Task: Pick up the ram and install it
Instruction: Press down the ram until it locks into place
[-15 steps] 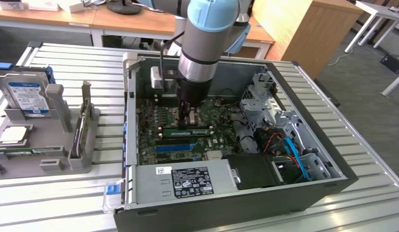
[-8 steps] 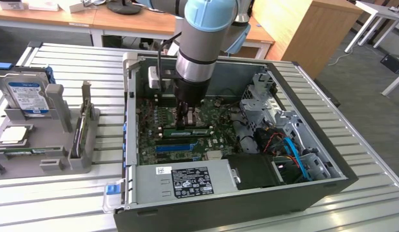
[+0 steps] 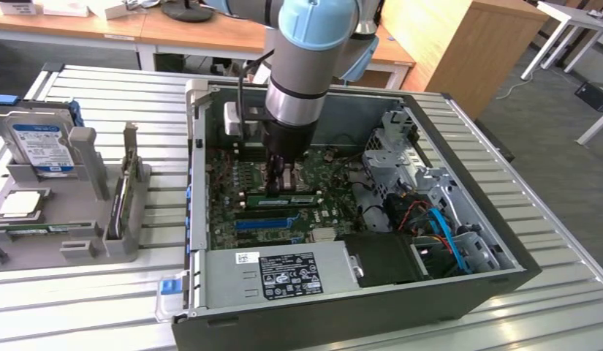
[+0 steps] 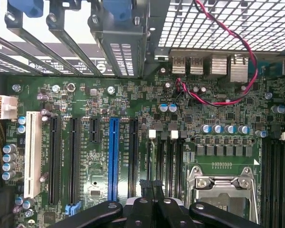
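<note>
Nearest in the exterior view, the power supply (image 3: 291,274) sits along the front edge of the open case (image 3: 496,281). Just behind it on the motherboard (image 3: 233,197) is the blue slot (image 3: 272,223), and one row further back the ram (image 3: 299,199) lies along a black slot, green with a pale label.

The gripper (image 3: 278,189) comes straight down on the ram near its middle. Its fingers are pinched together, with no gap between them. They do not seem to be clamping the stick by its sides. They look to be on its top edge or just above it, but contact cannot be made out.

In the wrist view the gripper (image 4: 152,184) shows the same closed pair of black fingers (image 4: 146,186), pointing at the memory slots. The white latches (image 4: 152,134) are at the far end of those slots. The blue slot (image 4: 113,156) runs beside them and the CPU socket (image 4: 221,185) is on the other side. The stick itself is hard to pick out here.

By the look of it the pick-up is done: the ram is inside the case and lined up in a slot, not in the grey holder (image 3: 77,248) at the exterior view's left, where a hard drive (image 3: 43,146) stands. The install seems to be at the pressing-in stage. Whether the stick is fully seated and the latches have closed cannot be told.

Beyond the arm (image 3: 311,66) are the case's rear wall and wooden desks (image 3: 184,33).
</note>
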Controlling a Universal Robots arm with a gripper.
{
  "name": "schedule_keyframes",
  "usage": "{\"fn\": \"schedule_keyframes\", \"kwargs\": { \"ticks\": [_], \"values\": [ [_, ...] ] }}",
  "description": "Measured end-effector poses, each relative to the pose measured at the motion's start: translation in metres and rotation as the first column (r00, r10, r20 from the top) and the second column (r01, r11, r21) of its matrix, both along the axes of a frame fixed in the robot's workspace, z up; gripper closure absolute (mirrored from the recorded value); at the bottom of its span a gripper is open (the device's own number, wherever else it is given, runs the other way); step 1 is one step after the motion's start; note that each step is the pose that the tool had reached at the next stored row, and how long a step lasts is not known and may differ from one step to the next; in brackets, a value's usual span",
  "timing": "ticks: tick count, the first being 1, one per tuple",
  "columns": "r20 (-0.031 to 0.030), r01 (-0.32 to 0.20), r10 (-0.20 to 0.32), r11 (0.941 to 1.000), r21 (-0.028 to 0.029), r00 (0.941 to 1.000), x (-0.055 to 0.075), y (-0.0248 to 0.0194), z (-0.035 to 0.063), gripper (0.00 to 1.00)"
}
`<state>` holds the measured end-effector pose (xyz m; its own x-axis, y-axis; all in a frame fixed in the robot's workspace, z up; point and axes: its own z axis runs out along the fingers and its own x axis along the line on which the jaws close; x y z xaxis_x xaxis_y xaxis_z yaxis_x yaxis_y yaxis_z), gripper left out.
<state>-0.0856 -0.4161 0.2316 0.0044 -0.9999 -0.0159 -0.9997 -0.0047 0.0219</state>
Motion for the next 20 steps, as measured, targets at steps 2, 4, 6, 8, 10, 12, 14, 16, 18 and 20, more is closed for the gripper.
{"fn": "schedule_keyframes", "kwargs": {
  "ticks": [2, 4, 6, 8, 10, 12, 14, 16, 18, 20],
  "values": [
    [0.0, 0.0, 0.0, 1.0, 0.0, 1.0, 0.0, 0.0, -0.001, 0.89],
    [-0.0001, 0.0, 0.0, 1.0, -0.0002, 1.0, 0.0, -0.0001, -0.0011, 0.89],
    [0.0, 0.0, 0.0, 1.0, -0.0001, 1.0, 0.0, 0.0, -0.0012, 0.89],
    [0.0002, 0.0, 0.0, 1.0, 0.0004, 1.0, 0.0, 0.0001, -0.0019, 0.89],
    [0.0001, 0.0, 0.0, 1.0, 0.0, 1.0, 0.0, 0.0, -0.0028, 0.89],
    [0.0001, 0.0, 0.0, 1.0, 0.0001, 1.0, 0.0, 0.0, -0.004, 0.89],
    [0.0001, 0.0, 0.0, 1.0, -0.0001, 1.0, 0.0, 0.0, -0.0041, 0.89],
    [0.0, 0.0, 0.0, 1.0, -0.0002, 1.0, 0.0, 0.0, -0.0041, 0.89],
    [0.0003, 0.0, 0.0, 1.0, 0.0003, 1.0, 0.0, 0.0, -0.0047, 0.89],
    [0.0001, 0.0, 0.0, 1.0, 0.0, 1.0, 0.0, 0.0, -0.0055, 0.89]
  ]
}}
